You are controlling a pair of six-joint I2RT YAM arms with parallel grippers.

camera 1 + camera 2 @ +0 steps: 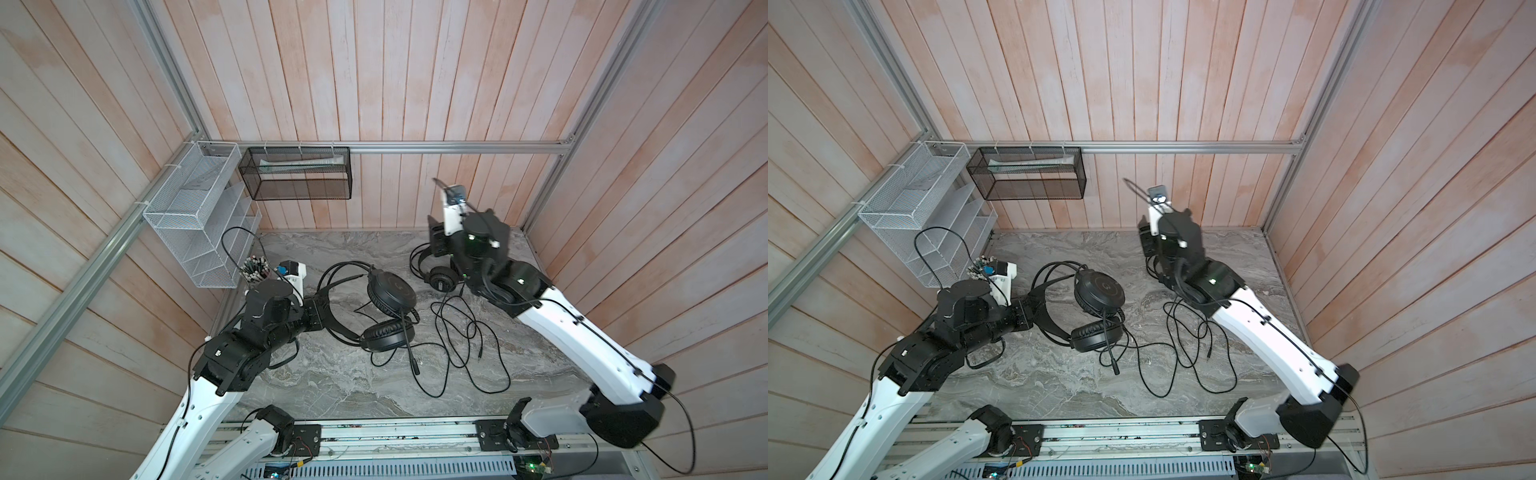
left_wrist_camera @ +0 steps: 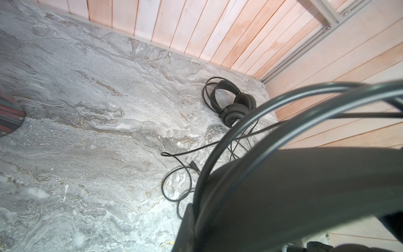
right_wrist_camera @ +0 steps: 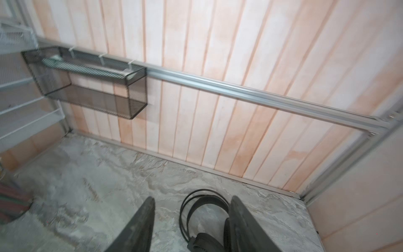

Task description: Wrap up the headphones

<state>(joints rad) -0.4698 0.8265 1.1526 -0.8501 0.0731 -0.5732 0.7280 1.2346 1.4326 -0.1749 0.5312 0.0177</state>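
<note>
The boom-mic headphones (image 1: 390, 291) lie mid-table in both top views, with the mic (image 1: 411, 353) pointing toward the front. My left gripper (image 1: 320, 313) is shut on their headband (image 2: 294, 196), which covers the lower right of the left wrist view. The grille-backed headphones (image 1: 442, 279) rest near the back right corner, also seen as headphones (image 2: 235, 109) from the left wrist. My right gripper (image 3: 192, 218) hovers open just above them with nothing between its fingers (image 3: 141, 224); the band (image 3: 205, 198) shows below the gap. Loose black cable (image 1: 469, 345) sprawls across the table's right half.
A white mesh organizer (image 1: 195, 224) and a black mesh basket (image 1: 299, 174) hang on the back left walls. A cup of pens (image 1: 255, 268) stands beside my left wrist. The wooden walls close in at the back and on both sides.
</note>
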